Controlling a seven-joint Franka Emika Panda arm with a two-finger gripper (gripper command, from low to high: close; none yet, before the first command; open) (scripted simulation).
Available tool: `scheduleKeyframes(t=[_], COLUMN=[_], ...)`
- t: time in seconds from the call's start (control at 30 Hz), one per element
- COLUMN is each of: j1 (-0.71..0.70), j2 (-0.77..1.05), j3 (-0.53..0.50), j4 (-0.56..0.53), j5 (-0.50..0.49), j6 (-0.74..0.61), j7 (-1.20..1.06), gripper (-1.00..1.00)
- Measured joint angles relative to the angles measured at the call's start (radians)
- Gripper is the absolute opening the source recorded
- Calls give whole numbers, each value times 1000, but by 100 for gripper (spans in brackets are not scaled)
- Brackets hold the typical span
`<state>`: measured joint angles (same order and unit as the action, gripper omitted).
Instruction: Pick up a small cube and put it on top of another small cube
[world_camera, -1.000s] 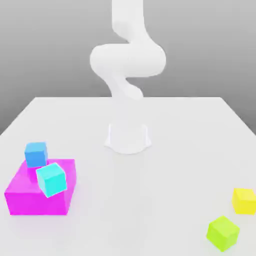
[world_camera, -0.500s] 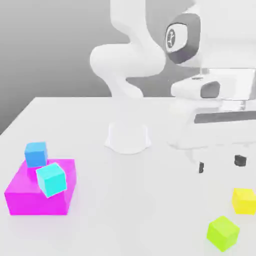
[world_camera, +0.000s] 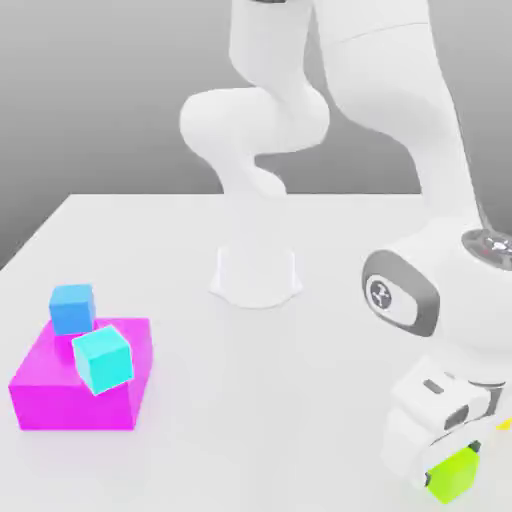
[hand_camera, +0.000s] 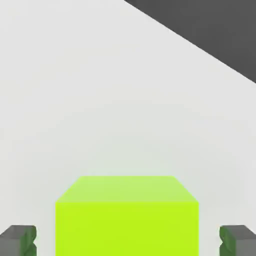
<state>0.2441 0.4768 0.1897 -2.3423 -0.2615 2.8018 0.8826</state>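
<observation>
white tabletop (world_camera: 300, 400) is set with the green cube (world_camera: 455, 475) at its near edge, flanked by the gripper (hand_camera: 128, 241) fingertips (hand_camera: 20, 240) with gaps left, no grip being confirmed, while the cyan cube (world_camera: 103, 360) is propped on the magenta block (world_camera: 70, 395).

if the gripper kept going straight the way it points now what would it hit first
Most likely the lime-green cube: in the hand view it sits directly ahead of the gripper, between the fingertips. Past the cube lies the white table.
</observation>
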Motion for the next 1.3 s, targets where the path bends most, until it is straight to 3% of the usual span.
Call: scheduleKeyframes(t=[0.13, 0.3, 0.5, 0.63, 0.83, 1.0, 1.03, 1.3], j1=[-1, -55, -193, -400, -567, -588, -588, -590], j2=[0, -160, -355, -509, -731, -626, -610, -637], j3=[1, 52, -97, -197, -329, -361, -362, -360], j4=[0, -39, -128, -196, -296, -352, -357, -350], j5=[0, 79, 116, 138, 192, 220, 223, 216], j6=[0, -119, -223, -304, -416, -255, -233, -269], j7=[0, -52, 31, 109, 204, 203, 201, 206], gripper=[-100, -100, -100, -100, -100, -100, 100, 100])
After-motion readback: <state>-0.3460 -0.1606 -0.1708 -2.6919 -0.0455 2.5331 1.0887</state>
